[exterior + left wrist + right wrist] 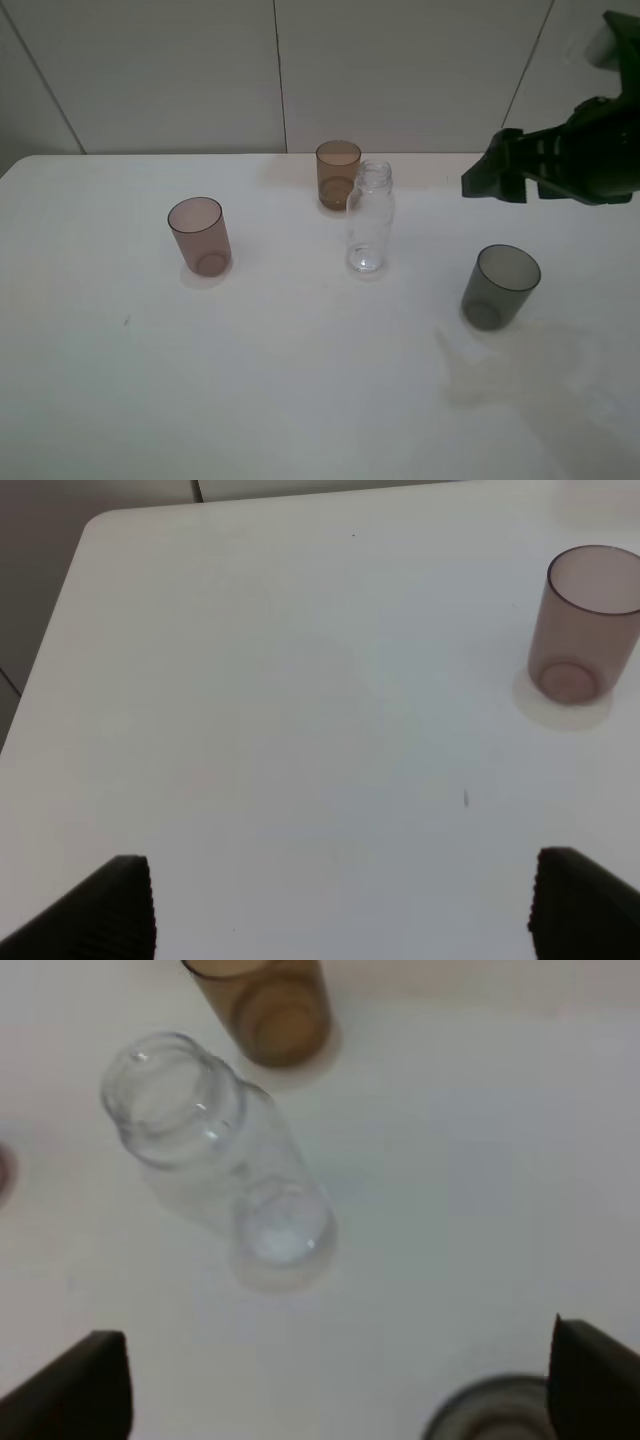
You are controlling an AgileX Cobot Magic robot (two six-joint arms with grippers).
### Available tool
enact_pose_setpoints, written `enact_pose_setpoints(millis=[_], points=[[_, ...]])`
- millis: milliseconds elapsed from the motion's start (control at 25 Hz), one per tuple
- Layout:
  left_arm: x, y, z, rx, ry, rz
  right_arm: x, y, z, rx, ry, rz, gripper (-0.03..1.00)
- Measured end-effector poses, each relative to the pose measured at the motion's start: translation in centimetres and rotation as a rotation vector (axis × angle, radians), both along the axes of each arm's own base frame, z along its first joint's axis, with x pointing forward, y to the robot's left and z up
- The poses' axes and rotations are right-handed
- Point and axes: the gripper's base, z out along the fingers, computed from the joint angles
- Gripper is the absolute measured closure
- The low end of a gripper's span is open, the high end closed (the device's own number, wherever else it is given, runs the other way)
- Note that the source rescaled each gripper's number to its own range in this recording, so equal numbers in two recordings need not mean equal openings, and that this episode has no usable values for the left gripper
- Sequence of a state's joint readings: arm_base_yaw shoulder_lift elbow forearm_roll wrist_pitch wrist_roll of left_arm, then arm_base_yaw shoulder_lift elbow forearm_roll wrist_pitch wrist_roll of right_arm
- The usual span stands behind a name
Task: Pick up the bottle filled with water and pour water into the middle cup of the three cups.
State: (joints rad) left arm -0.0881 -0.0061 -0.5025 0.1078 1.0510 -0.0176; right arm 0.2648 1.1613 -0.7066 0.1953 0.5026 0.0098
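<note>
A clear bottle (369,217) is seen upright on the white table (300,400), just in front of the amber cup (337,173). A pink cup (199,235) is set left, a grey cup (499,286) right, below the raised right gripper (488,180).

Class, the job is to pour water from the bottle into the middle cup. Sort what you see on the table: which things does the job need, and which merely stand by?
Needed:
- bottle, upright, uncapped
- amber cup, the middle one, behind the bottle
- right gripper, open, above the table

Standing by:
- pink cup, left
- grey cup, right
- left gripper, open, holding nothing
</note>
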Motion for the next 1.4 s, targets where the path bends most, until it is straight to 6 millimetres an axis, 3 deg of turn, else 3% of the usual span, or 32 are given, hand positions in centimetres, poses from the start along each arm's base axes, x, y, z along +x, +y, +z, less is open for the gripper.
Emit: enact_pose_setpoints(millis=[160,280,520,720,960,1280,1400], points=[[0.0,0.0,0.0,0.0,0.0,0.0,-3.1,-3.8,2.4,-0.064,-0.001,-0.12,-0.03],[0.0,0.0,0.0,0.0,0.0,0.0,-6.4,-5.3,4.4,-0.108,-0.056,-0.167,-0.03],[0.0,0.0,0.0,0.0,0.0,0.0,-13.6,-6.1,7.3,-0.093,-0.258,-0.186,-0.03],[0.0,0.0,0.0,0.0,0.0,0.0,-17.8,-6.4,8.3,-0.071,-0.426,-0.198,-0.03],[0.0,0.0,0.0,0.0,0.0,0.0,-21.3,-7.2,7.4,-0.127,-0.492,-0.229,-0.03],[0.0,0.0,0.0,0.0,0.0,0.0,-22.2,-7.4,2.8,-0.142,-0.457,-0.231,-0.03],[0.0,0.0,0.0,0.0,0.0,0.0,-22.1,-7.4,2.4,-0.144,-0.444,-0.23,-0.03]])
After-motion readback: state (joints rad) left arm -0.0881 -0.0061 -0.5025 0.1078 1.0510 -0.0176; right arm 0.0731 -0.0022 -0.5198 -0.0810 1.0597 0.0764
